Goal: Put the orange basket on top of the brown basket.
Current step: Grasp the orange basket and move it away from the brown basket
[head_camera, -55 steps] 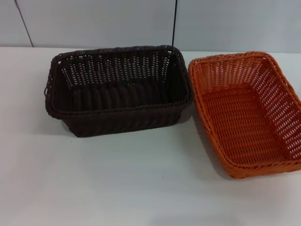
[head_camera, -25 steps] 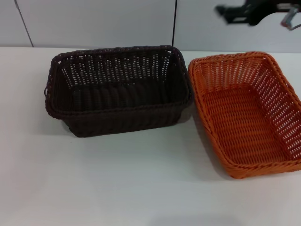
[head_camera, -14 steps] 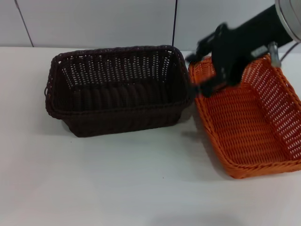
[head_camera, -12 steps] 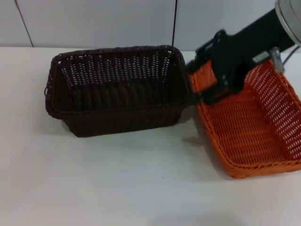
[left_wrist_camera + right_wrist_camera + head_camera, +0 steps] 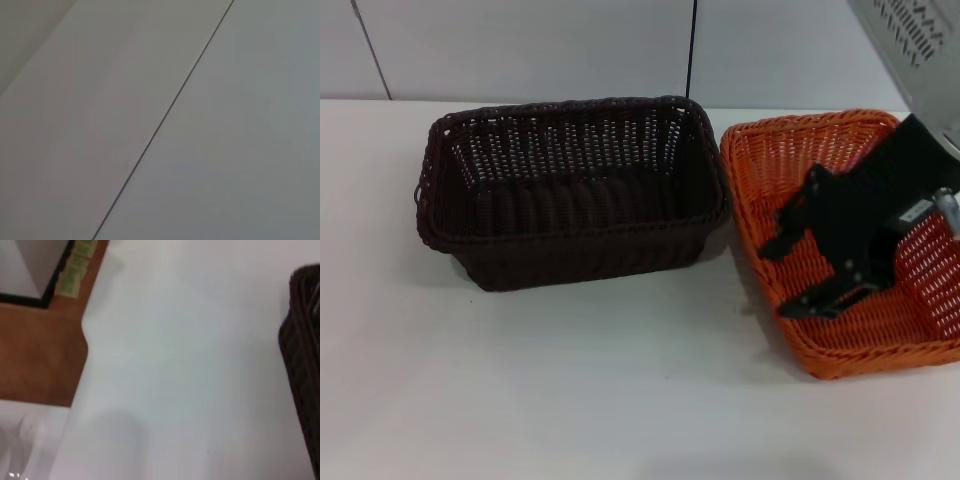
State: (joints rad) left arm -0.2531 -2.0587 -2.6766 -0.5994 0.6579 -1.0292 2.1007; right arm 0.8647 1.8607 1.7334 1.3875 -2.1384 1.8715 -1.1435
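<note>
Since half a second ago the right gripper (image 5: 798,275) has dropped from the orange basket's (image 5: 800,150) far-left corner to hang over its inside, toward the near-left rim, with its two black fingers (image 5: 782,238) spread apart and nothing between them. Both baskets sit where they did: the orange one on the right of the white table (image 5: 570,390), the brown basket (image 5: 570,190) just to its left, their rims near each other but whether they touch is not clear. Only the head view shows the orange basket and the gripper. The right wrist view shows bare tabletop, a sliver of the brown basket (image 5: 305,360) at one edge, and a brown floor (image 5: 35,355) beyond the table's edge, but none of that arm's own fingers. The left wrist view shows only a plain pale surface crossed by a thin dark seam (image 5: 165,117); the left gripper appears in no view
</note>
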